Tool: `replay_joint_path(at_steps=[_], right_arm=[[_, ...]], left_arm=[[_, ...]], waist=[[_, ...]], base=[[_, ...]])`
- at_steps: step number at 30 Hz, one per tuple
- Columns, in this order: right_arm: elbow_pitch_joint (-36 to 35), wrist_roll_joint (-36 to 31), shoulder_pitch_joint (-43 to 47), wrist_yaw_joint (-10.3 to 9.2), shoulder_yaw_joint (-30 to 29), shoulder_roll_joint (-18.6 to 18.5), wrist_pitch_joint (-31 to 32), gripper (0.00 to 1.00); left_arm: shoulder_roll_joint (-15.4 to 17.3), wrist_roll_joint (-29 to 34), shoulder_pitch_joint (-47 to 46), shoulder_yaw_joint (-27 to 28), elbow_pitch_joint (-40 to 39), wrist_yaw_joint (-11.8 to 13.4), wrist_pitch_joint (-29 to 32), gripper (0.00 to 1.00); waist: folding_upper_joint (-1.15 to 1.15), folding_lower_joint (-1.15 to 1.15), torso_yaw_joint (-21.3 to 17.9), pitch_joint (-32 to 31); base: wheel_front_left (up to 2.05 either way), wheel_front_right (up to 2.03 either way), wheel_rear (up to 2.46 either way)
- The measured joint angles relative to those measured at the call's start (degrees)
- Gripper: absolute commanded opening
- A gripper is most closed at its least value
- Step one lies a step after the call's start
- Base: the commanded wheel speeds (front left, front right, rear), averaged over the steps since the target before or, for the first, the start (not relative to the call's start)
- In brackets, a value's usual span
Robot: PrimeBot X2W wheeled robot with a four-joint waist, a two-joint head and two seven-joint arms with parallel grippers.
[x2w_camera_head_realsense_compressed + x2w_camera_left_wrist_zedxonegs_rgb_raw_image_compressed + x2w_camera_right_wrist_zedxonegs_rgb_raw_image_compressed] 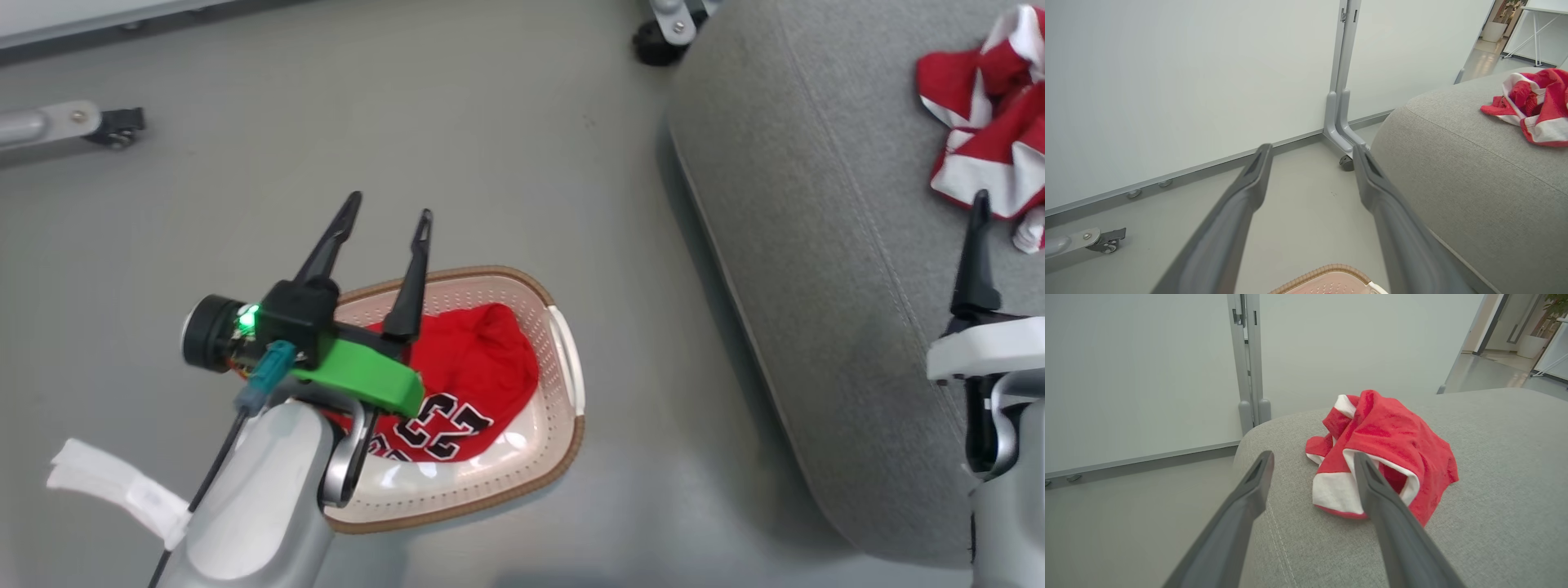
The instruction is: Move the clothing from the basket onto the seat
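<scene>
Partly, the left gripper [390, 205] hides the jersey [478, 359]; the basket [522, 282] too.

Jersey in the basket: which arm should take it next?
Probably left. The left claw hangs open above the basket holding the jersey. The right claw is open over the seat, by the red garment lying there, apart from the basket.

Left pincer [389, 206], right pincer [1312, 456], both agape
</scene>
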Motion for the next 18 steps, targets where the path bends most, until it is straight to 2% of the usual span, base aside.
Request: replay_joint_path(at_steps=[10, 18], right_arm=[[-1.9, 0.0, 1.1, 0.01, 8.8, 0.5, 0.0, 1.0], [-2.8, 0.6, 2.5, 0.0, 14.2, 1.0, 0.0, 1.0]], left_arm=[[-1.8, 1.4, 6.4, 11.5, -3.0, 0.1, 0.0, 1.0], [-3.4, 3.7, 11.3, 18.5, -4.9, -1.0, 0.0, 1.0]], waist=[[0.0, 0.0, 6.4, -5.2], [0.0, 0.0, 10.1, -9.6]], base=[[0.0, 0.0, 0.0], [0.0, 0.0, 0.0]])
